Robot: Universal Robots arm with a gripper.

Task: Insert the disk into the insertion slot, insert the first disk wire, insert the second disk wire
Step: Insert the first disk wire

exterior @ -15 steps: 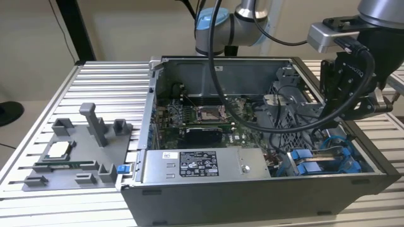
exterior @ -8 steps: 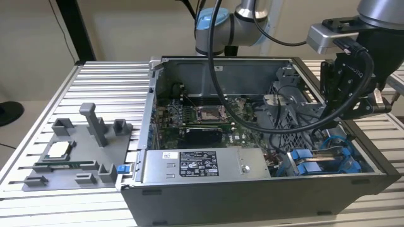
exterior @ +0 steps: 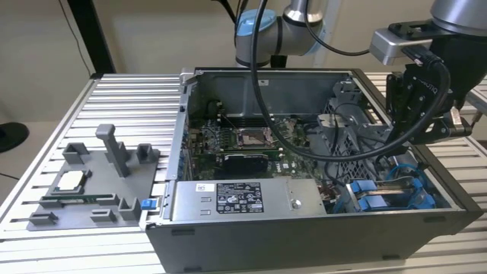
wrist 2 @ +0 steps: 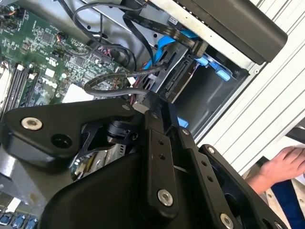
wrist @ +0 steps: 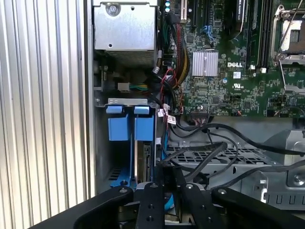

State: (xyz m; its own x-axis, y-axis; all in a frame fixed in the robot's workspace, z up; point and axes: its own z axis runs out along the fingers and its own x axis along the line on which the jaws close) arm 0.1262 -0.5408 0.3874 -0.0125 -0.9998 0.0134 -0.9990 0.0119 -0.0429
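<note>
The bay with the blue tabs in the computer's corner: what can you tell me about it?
The insertion slot is a grey metal bay with bright blue plastic rails and tabs, in the open computer case's near corner at the exterior view's right, beside the power-supply box. In the first wrist view two blue tabs stand side by side under a metal bracket, and black cables run close by.
</note>
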